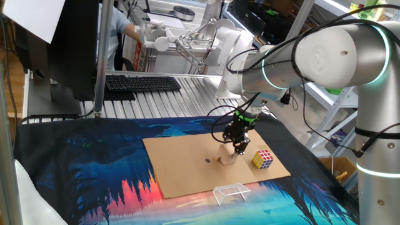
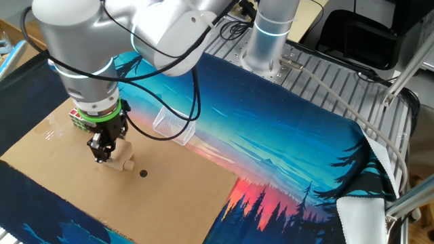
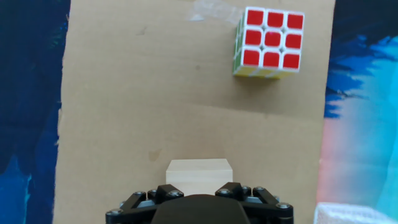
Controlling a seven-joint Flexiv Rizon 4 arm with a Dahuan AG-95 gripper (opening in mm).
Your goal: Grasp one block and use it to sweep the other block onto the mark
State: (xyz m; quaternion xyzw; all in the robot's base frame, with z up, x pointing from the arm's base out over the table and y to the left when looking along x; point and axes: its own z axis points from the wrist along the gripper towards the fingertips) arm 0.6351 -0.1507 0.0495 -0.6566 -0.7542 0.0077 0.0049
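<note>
My gripper [image 1: 237,147] is shut on the plain tan wooden cube [image 1: 229,157], which rests low on the brown cardboard sheet [image 1: 181,162]. The cube also shows in the other fixed view [image 2: 123,158] under the gripper [image 2: 102,153], and in the hand view [image 3: 199,173] just ahead of the gripper's base. A tiny tan piece [image 2: 133,160] sits against the cube's side facing the mark; it also shows in one fixed view [image 1: 220,160]. The small dark mark [image 1: 208,160] lies a short way beyond it, and also shows in the other fixed view [image 2: 143,173]. The hand view shows neither the piece nor the mark.
A multicoloured puzzle cube [image 1: 263,159] stands on the cardboard on the side away from the mark, also in the hand view [image 3: 268,42]. A clear plastic frame [image 1: 230,192] lies at the cardboard's edge. A keyboard [image 1: 142,82] sits behind the cloth.
</note>
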